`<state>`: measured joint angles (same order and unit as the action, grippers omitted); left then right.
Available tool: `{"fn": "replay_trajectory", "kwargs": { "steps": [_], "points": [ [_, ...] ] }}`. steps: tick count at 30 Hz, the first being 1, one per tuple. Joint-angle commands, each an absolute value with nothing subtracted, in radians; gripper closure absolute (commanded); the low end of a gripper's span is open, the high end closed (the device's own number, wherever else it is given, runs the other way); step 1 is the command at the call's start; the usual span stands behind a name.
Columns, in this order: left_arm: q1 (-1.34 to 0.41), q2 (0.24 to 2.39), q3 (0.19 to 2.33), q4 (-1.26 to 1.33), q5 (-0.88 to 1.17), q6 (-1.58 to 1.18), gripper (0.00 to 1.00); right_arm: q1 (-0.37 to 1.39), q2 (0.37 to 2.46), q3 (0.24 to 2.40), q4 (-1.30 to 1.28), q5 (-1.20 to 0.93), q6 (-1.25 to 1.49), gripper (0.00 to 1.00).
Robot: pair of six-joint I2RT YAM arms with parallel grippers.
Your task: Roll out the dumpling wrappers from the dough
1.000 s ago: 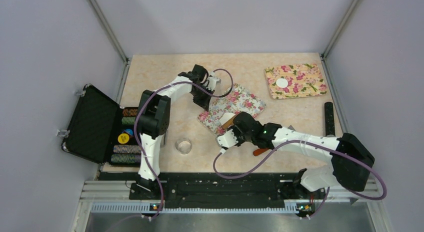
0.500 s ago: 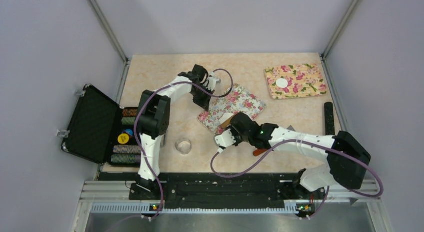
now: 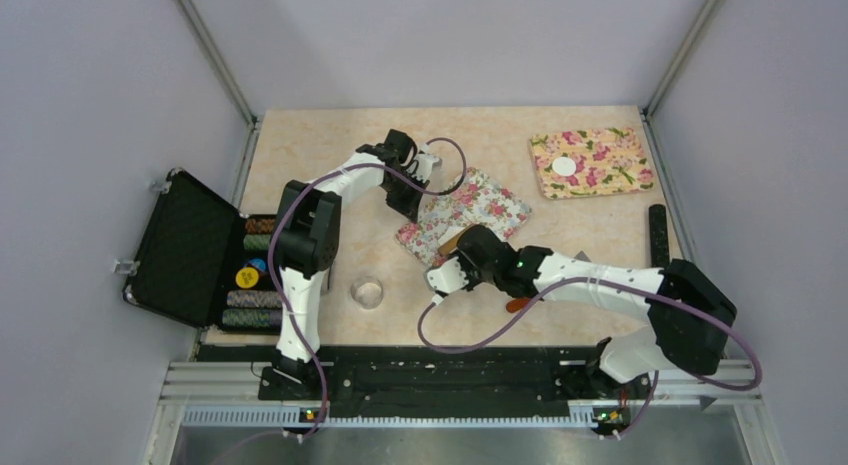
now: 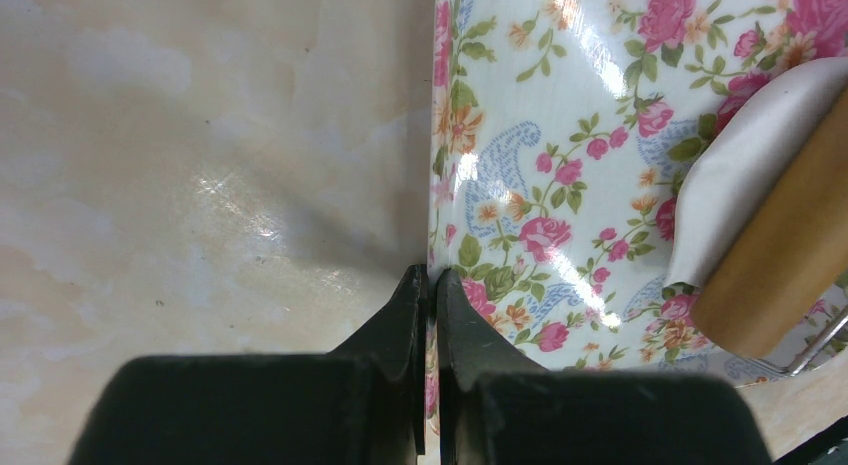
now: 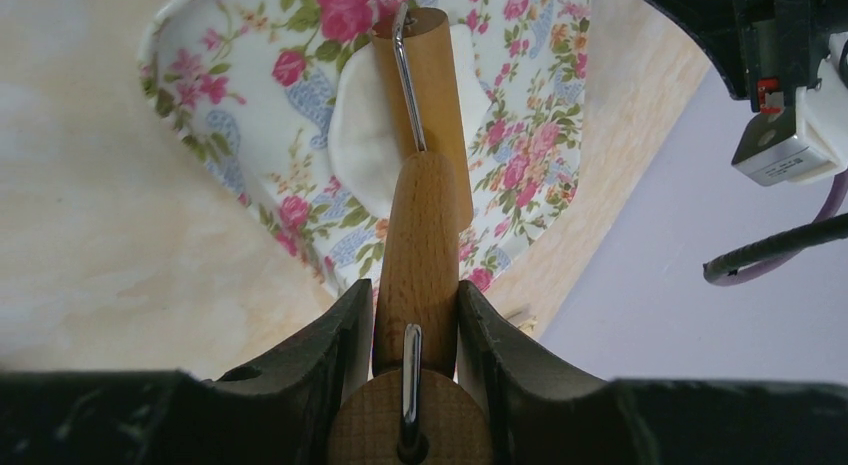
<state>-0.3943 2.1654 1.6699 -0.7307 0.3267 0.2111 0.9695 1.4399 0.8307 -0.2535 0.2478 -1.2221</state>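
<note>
A floral mat [image 3: 488,201] lies mid-table. My left gripper [image 4: 432,277] is shut on its left edge; in the top view it [image 3: 408,205] sits at the mat's far-left corner. My right gripper [image 5: 412,290] is shut on the handle of a wooden roller [image 5: 424,215], at the mat's near corner [image 3: 464,247]. The roller's barrel [image 4: 790,245] rests across a thin, flattened white piece of dough [image 5: 352,135] on the mat. One flat round dumpling wrapper [image 3: 565,167] lies on a second floral mat [image 3: 605,165] at the far right.
A small clear glass bowl [image 3: 368,291] stands near the left arm's base. An open black case [image 3: 185,247] with stacked chips [image 3: 250,275] sits at the left edge. A black bar [image 3: 658,235] lies at the right edge, and an orange object [image 3: 520,305] shows under the right arm.
My right gripper has shifted slightly to the left with the roller in it. The left gripper has stayed where it was on the mat's edge.
</note>
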Motion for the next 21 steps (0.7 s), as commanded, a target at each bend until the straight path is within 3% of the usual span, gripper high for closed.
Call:
{"fn": "replay_trajectory", "kwargs": {
  "steps": [1,9,21],
  "points": [
    [-0.388,2.199,1.675,-0.733,0.271,0.23,1.0,1.006,1.416,0.745,-0.642,0.116,-1.167,1.0],
    [-0.388,2.201,1.678,-0.735,0.269,0.228,1.0,1.015,1.377,0.723,-0.767,0.101,-1.135,1.0],
    [-0.387,2.199,1.677,-0.733,0.271,0.228,1.0,1.017,1.434,0.756,-0.651,0.141,-1.118,1.0]
  ]
}}
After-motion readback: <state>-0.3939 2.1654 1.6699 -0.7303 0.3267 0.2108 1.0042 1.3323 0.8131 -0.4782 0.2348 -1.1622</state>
